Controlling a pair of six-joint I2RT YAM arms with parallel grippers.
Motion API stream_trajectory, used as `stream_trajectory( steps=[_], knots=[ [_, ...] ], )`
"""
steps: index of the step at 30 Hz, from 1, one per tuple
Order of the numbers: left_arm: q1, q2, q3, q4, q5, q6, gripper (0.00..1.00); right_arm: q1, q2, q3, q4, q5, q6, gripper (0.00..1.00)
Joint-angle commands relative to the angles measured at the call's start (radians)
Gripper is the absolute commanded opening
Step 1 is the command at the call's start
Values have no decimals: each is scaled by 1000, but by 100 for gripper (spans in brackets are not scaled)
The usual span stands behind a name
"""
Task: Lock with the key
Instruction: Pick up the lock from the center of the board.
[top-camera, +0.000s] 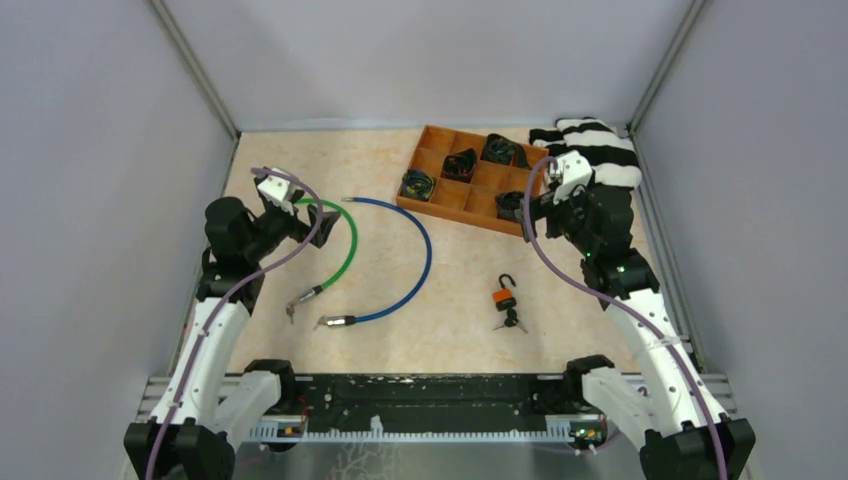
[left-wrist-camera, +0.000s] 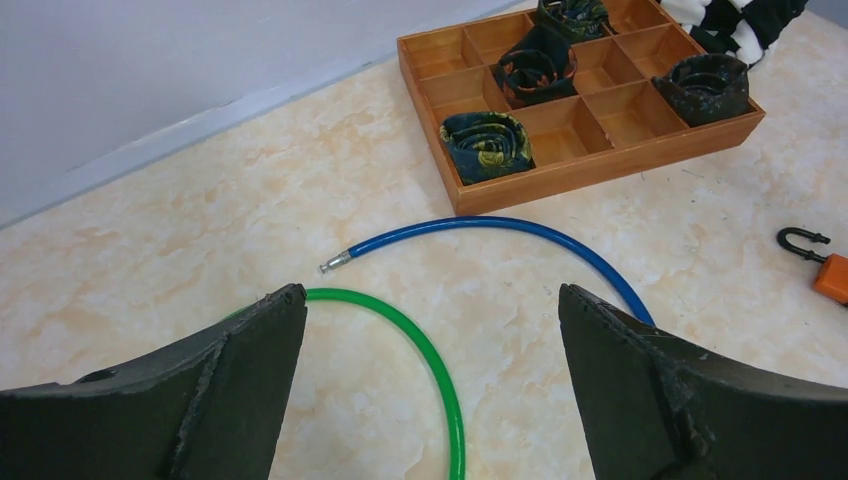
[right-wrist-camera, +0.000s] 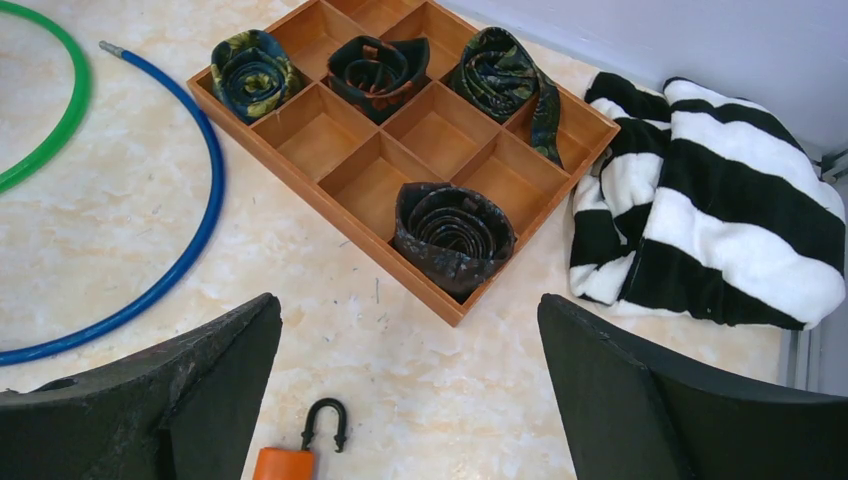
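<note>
Left gripper (left-wrist-camera: 430, 292) wide open, holds nothing, hangs over green cable (left-wrist-camera: 440, 380) on left side of table (top-camera: 450, 290). Right gripper (right-wrist-camera: 408, 300) wide open too, holds nothing, hangs by wooden tray (left-wrist-camera: 610, 165) at back. Orange padlock (top-camera: 505, 297) lies on table between arms, nearer right arm, shackle looks open. Key (top-camera: 510, 322) at padlock's near end, touching. Blue cable (top-camera: 425, 260) lies beside green one. Rolled ties (right-wrist-camera: 453, 232) in tray. Striped towel (right-wrist-camera: 720, 220) beside tray.

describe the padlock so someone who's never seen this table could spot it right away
Find the wooden divider tray at the back of the table, then come toward the near edge. There, right of the blue cable, lies the padlock: small orange body, black hooked shackle, keys at its near end. Unlike the long thin cable, it is a compact block.
</note>
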Motion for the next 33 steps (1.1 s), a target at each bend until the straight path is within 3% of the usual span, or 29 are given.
stream_trajectory(
  steps=[1,19,33],
  knots=[
    [13,-11,-6,35,39,-5,99,-9,-28,7,61,-18,-4,99],
    [13,-8,-4,26,95,6,99,-9,-28,-1,63,-25,-21,99],
    [-17,41,-45,-126,248,297,99,-9,-7,-29,36,-131,-121,99]
  ],
)
